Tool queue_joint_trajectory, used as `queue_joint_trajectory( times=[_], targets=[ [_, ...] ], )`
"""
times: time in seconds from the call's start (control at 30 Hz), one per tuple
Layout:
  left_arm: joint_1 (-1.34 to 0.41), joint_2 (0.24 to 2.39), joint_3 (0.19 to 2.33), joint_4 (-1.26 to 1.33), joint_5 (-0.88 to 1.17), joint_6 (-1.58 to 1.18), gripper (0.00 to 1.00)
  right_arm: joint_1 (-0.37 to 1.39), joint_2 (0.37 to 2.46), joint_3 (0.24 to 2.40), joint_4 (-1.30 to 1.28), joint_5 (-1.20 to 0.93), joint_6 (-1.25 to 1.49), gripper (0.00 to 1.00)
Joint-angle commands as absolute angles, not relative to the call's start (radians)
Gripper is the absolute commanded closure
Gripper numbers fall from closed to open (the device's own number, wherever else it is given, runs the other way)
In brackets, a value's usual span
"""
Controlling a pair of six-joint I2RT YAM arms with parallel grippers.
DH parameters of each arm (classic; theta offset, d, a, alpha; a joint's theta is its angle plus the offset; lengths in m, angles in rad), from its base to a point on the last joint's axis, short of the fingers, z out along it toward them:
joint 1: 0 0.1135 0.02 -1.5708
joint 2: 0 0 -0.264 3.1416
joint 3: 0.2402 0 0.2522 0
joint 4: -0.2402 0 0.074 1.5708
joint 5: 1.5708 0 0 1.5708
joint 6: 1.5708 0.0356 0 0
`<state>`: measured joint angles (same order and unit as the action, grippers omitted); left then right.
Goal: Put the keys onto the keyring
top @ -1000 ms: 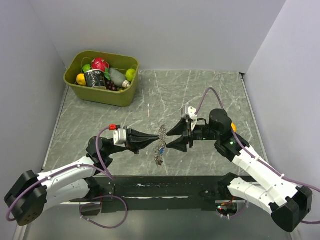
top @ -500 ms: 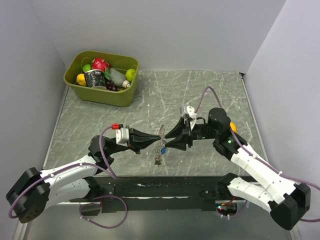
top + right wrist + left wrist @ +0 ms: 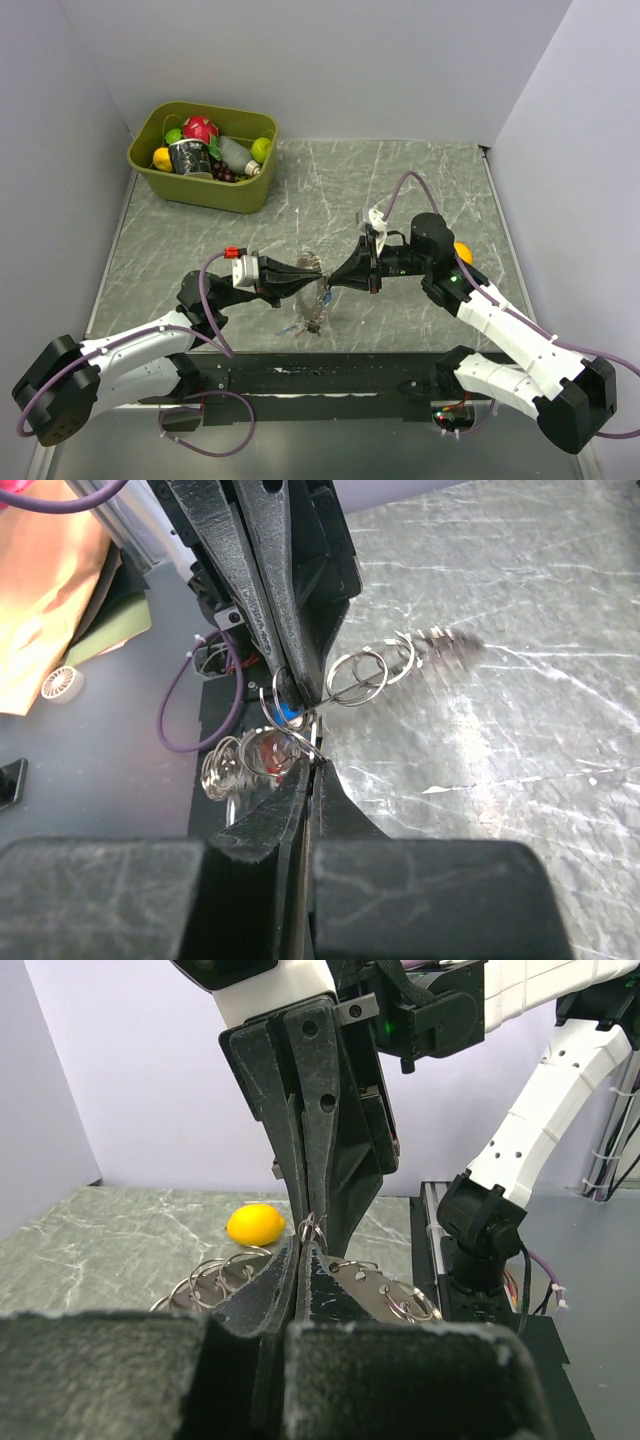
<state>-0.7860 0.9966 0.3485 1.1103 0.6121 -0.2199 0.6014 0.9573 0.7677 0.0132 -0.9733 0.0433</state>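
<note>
Now our right fingers [image 3: 352, 272], spread a second ago, pinch the keyring [image 3: 318, 284] opposite our left fingers [image 3: 290, 275], which grip it too; the keys [image 3: 313, 318] dangle at 6 o'clock, so we judge threading can begin.

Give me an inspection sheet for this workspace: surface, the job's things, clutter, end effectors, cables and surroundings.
Surface: grey marbled table top; no spills seen.
Job's things: ring bundle held between the two end effectors; keys with blue and red heads hang among the rings.
Clutter: green bin of fruit and a can at the back left; yellow round thing beside the right arm.
End effectors: left end effector and right end effector are both shut on the ring bundle, tips meeting.
Cables: purple cables loop along both arms, apart from the rings.
Surroundings: plain walls on three sides; a few loose things beyond the table's front edge.
</note>
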Motion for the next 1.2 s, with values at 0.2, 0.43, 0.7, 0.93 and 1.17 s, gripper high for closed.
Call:
queue_joint_trajectory(
  times=[0.2, 0.43, 0.7, 0.93, 1.17],
  targets=[
    [-0.788, 0.980, 0.393, 1.166, 0.604, -0.198, 0.99, 0.601, 0.954, 0.787, 0.032, -0.951, 0.023, 1.00],
    [-0.788, 0.968, 0.393, 1.164, 0.603, -0.198, 0.99, 0.603, 0.954, 0.773, 0.025, -0.939, 0.012, 1.00],
    [-0.788, 0.973, 0.396, 1.184, 0.620, -0.218, 0.99, 0.603, 0.968, 0.762, 0.008, -0.927, 0.009, 1.00],
    [-0.787, 0.980, 0.396, 1.204, 0.626, -0.236, 0.99, 0.617, 0.954, 0.772, -0.040, -0.900, -0.049, 1.00],
    [-0.788, 0.969, 0.391, 1.195, 0.618, -0.236, 0.99, 0.624, 0.930, 0.793, -0.100, -0.838, -0.080, 0.94]
  ],
)
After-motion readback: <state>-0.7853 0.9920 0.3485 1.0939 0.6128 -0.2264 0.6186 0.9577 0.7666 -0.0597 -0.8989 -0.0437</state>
